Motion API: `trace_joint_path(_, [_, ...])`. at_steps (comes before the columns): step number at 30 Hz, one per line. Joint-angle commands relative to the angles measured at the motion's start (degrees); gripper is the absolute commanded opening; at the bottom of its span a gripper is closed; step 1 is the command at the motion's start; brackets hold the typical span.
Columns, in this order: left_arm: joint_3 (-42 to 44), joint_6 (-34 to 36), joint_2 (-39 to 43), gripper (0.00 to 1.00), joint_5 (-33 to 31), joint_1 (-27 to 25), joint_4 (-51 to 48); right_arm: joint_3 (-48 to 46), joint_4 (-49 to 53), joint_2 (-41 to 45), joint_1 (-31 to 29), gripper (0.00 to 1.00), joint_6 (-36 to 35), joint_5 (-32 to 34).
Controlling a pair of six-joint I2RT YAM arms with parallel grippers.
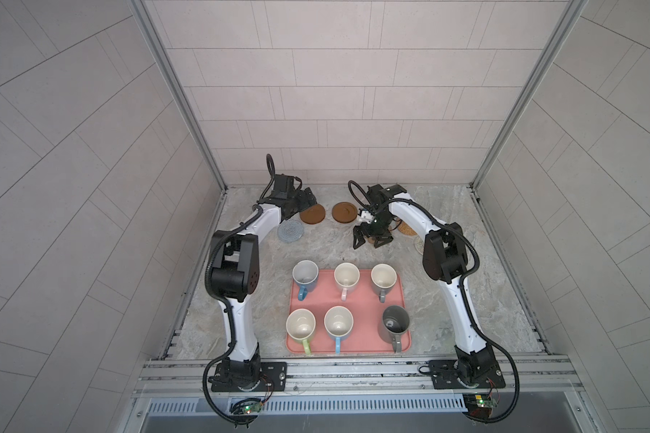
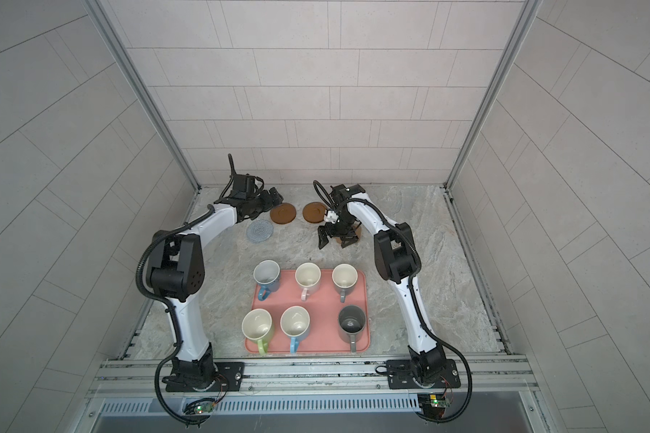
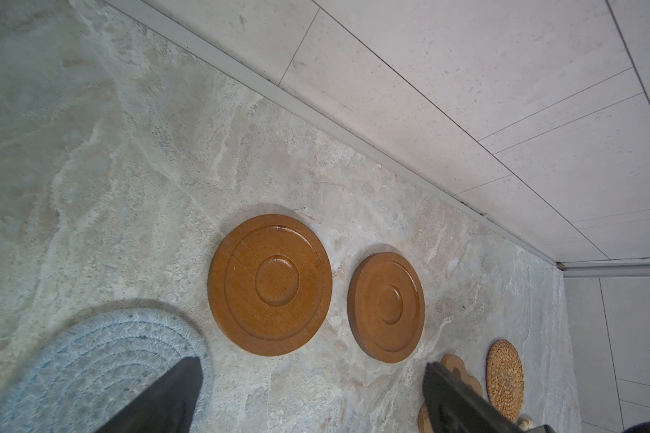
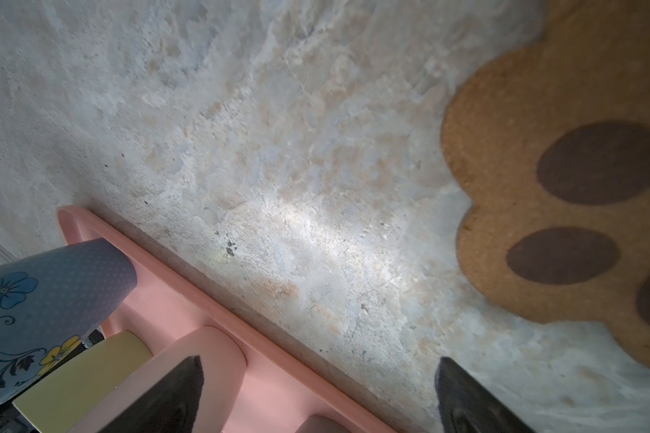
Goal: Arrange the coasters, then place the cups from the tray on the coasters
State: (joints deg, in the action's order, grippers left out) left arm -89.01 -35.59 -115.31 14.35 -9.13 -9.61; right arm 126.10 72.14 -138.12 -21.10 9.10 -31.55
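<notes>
Right wrist view puts the paw-shaped coaster (image 4: 503, 112) flat on the stone table (image 4: 278, 150), just off to one side of the right gripper (image 4: 316, 405). Its jaws are spread wide with nothing between them. That coaster looks thin, light and probably a bit soft, like cork or felt. With so little edge to catch, I'd expect it needs pinching at a lobe or sliding rather than lifting.

The two wooden discs (image 1: 312, 215) (image 1: 344, 213) look stiff, with a thicker rim that should take a grip better. The crochet round (image 1: 290, 231) would likely flop.

All six mugs stand upright on the pink tray (image 1: 364, 311) with their handles towards the robot. They look glazed, so heavier, slick and breakable, and I'd take them by the wall at the rim.

In both top views the right arm is folded at the elbow, its gripper pointing down between the tray and the coasters. The left arm reaches to the far side, and the left gripper (image 1: 308, 197) hangs wide open and empty at the edge of the nearer disc.
</notes>
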Motion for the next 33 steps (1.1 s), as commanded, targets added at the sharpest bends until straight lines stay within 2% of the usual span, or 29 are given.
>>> trace_joint_path(1, [-1.51,-0.71,-0.85,1.0,0.03,0.25,0.56,0.11,0.57,0.32,-0.26,0.98,0.03,1.17])
trace_joint_path(20, [-1.34,-0.73,-0.4,1.0,-0.29,0.24,0.27,0.6,-0.95,-3.02,0.1,0.99,1.36,2.45])
trace_joint_path(26, [-1.16,-0.71,-0.35,1.0,-0.38,0.23,0.18,0.71,-2.61,-3.27,0.61,0.99,3.48,5.07])
trace_joint_path(33, [-1.0,-0.71,-0.44,1.0,-0.31,0.24,0.47,1.72,-5.36,-4.29,0.98,0.99,6.33,5.01])
